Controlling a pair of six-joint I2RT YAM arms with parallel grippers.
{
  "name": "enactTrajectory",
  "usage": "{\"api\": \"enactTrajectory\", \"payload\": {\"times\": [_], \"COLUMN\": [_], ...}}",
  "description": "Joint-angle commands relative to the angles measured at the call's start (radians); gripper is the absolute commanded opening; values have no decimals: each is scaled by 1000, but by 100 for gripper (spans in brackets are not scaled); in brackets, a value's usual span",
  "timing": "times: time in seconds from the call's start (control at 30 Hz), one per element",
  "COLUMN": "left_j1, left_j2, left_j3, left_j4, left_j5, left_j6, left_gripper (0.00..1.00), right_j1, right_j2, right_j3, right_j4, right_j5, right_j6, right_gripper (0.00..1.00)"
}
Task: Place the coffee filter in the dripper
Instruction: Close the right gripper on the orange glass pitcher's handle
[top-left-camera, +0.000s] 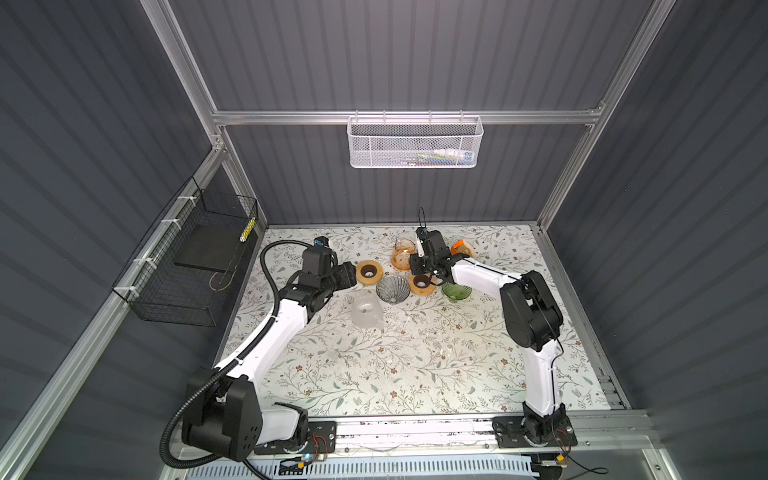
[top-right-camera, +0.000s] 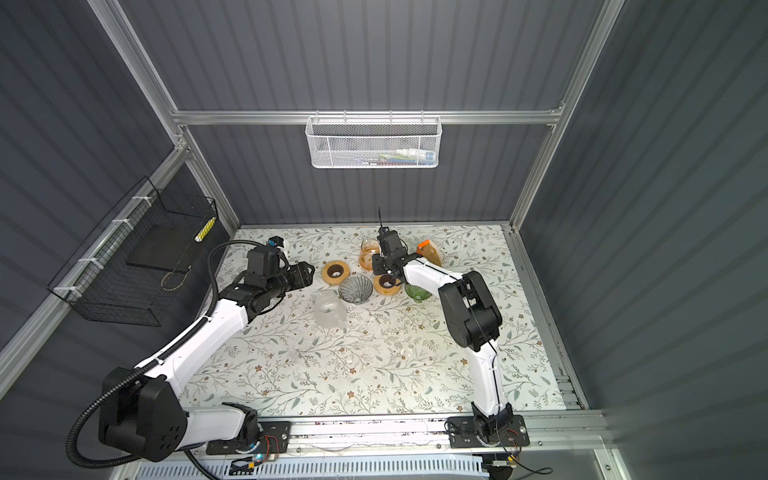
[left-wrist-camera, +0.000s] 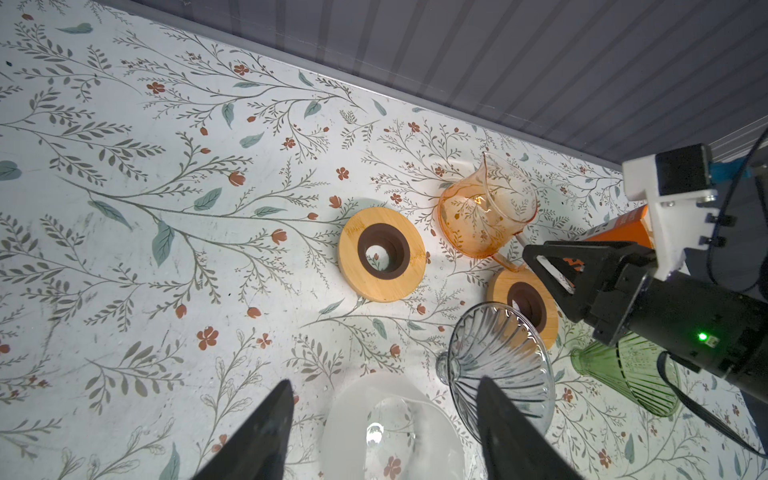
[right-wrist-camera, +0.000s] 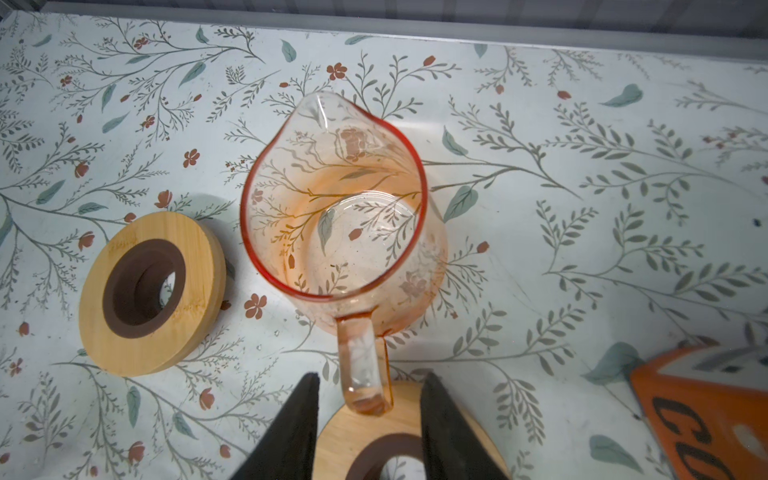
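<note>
Counted on one floral worktop (top-left-camera: 415, 365): one orange pitcher (right-wrist-camera: 336, 216), one frosted vessel (top-left-camera: 365, 312), one grey dripper (top-left-camera: 392, 289) between two wooden rings (left-wrist-camera: 353, 270) (left-wrist-camera: 500, 289), one green dripper (top-left-camera: 456, 291) nearby. Found left end effector (left-wrist-camera: 384, 381) wide, empty; right end effector (right-wrist-camera: 370, 376) part-open astride the orange pitcher's handle.

Dark grey ribbed walls (top-left-camera: 415, 54) close in three sides, held by a silver aluminium frame (top-left-camera: 291, 117). High beyond the right hand (top-left-camera: 417, 266), a white mesh basket (top-left-camera: 415, 145) hangs from the frame's rear crossbar. Out past the left hand (top-left-camera: 349, 277), on its outer side, a black wire basket (top-left-camera: 187, 270) is fixed to the side wall. Under both hands lies the desk (top-left-camera: 415, 365), covered in a pale leaf-and-flower print and brightly lit.
</note>
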Motion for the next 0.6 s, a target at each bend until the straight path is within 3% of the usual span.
{"api": "enactTrajectory", "payload": {"times": [0.0, 0.57], "left_j1": [1, 2], "left_j2": [-8, -32], "left_j3": [39, 48], "left_j4": [-28, -39], "left_j5": [21, 30], "left_j6": [12, 21], "left_gripper": [70, 69], "right_j1": [1, 1], "right_j2": [23, 77], "right_j3": [31, 123], "right_j4": [-23, -97], "right_j5": [-4, 4], "right_j6": [-4, -9], "right_gripper": [41, 31]}}
